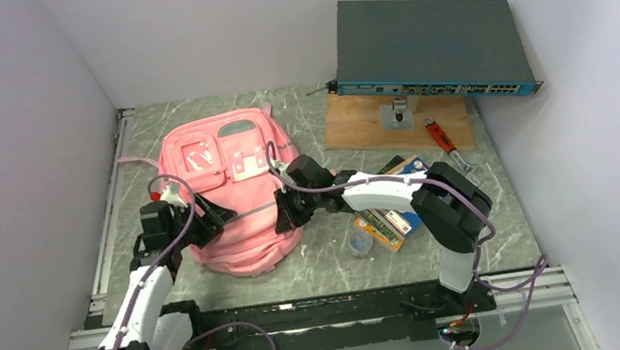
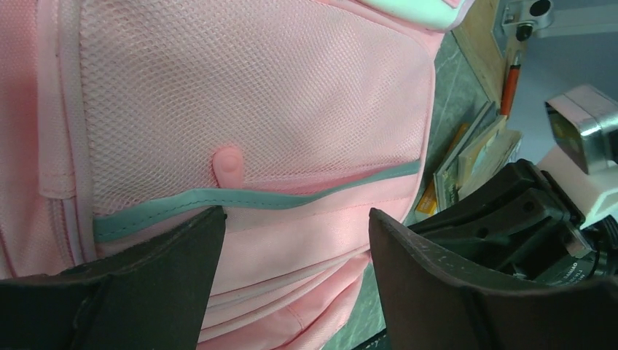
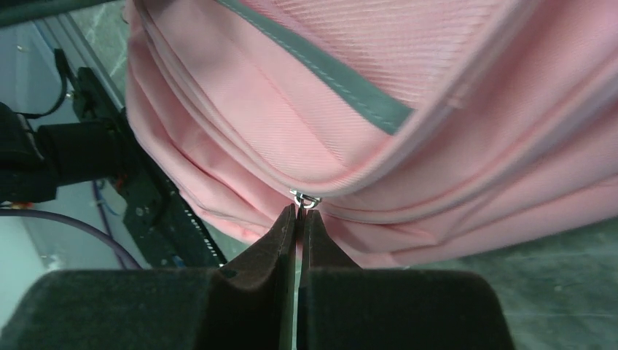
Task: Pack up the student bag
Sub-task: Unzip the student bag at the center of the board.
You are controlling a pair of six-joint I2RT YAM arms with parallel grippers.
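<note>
The student bag is a pink backpack lying flat on the marble table, front pockets up. My right gripper is at the bag's right lower side. In the right wrist view it is shut on the small metal zipper pull of the bag. My left gripper is at the bag's left lower side. In the left wrist view it is open, its jaws wide apart over the pink fabric just below the grey-trimmed mesh pocket, holding nothing.
A dark network switch rests on a wooden board at the back right. A red-handled tool, a stack of books and a tape roll lie right of the bag, under my right arm.
</note>
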